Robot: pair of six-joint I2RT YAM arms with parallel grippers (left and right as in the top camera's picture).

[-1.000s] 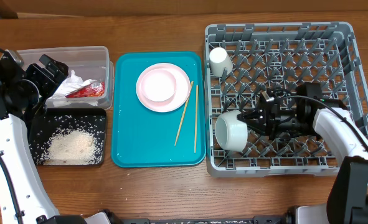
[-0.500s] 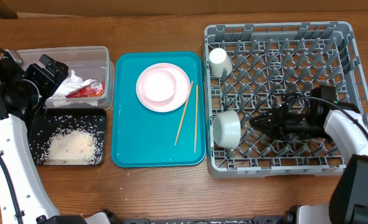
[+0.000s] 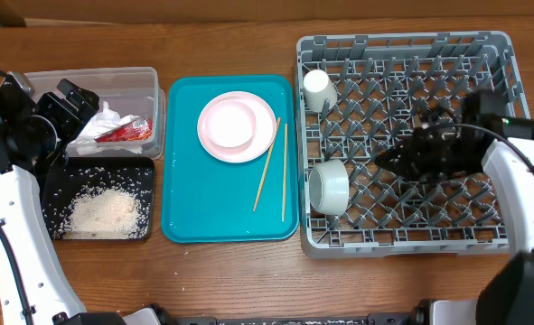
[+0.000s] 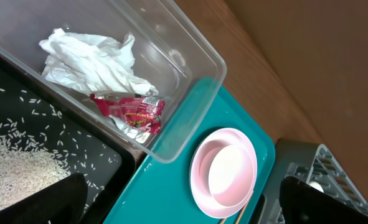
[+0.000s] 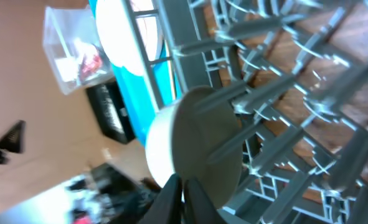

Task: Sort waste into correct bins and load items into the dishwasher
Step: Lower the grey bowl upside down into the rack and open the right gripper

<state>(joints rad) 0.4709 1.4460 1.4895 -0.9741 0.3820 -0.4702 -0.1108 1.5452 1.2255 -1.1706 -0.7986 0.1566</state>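
The pale grey-green bowl [image 3: 328, 187] stands on its side at the front left of the grey dish rack [image 3: 492, 54]; it also shows in the right wrist view [image 5: 199, 140]. The white cup [image 3: 318, 88] sits in the rack's back left corner. My right gripper [image 3: 386, 162] is shut and empty above the rack, right of the bowl; its fingers [image 5: 184, 196] are pressed together. The pink bowl [image 3: 229, 122] sits on the pink plate [image 3: 257, 144], with two chopsticks [image 3: 267, 162] beside it. My left gripper [image 4: 184, 202] is open over the clear tub [image 3: 149, 77], which holds the wrapper [image 3: 124, 132].
The teal tray [image 3: 194, 208] carries the plate and chopsticks between the bins and the rack. The black tray [image 3: 54, 181] holds rice [image 3: 104, 213]. White crumpled paper [image 4: 90, 59] lies in the clear tub next to the wrapper [image 4: 131, 112].
My right gripper has drawn back to the right, away from the grey-green bowl. The bowl is still on its side. The left arm has not moved.
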